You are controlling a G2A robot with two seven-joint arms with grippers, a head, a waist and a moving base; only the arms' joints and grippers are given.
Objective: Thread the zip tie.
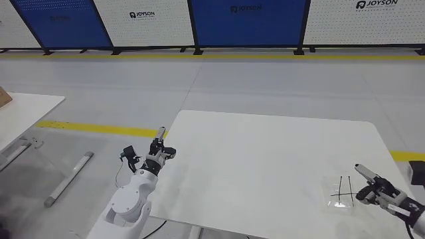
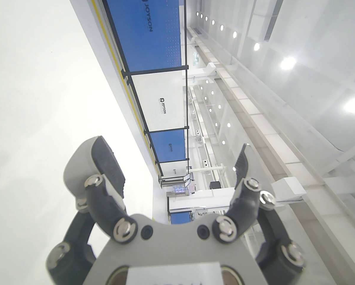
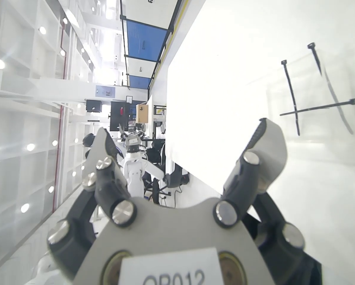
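table (image 1: 265, 153): white, rounded corners, long straight edges; a wide stretch of plain top runs across its middle and far side
zip ties (image 3: 293, 96): three black ones, flat on the table at its near right corner, close to the right edge; two lie roughly side by side and the third crosses both
plastic (image 1: 332, 202): clear sheet or bag flat on the table with the zip ties; can't tell if they lie on it or in it
right gripper (image 3: 186, 137): over the table's near right corner, just beside the zip ties and apart from them; jaws spread wide, gripping nothing
left gripper (image 2: 174, 164): right at the table's left edge, short of the far left corner, fingers pointing along that edge to the far side; jaws spread wide, gripping nothing
room: the whole width of the table top lies between the two grippers; zip ties are well apart from the left gripper
floor (image 1: 133, 79): grey, open along the table's left and far edges
yellow line (image 1: 99, 129): on the floor, runs up to the table's far left corner
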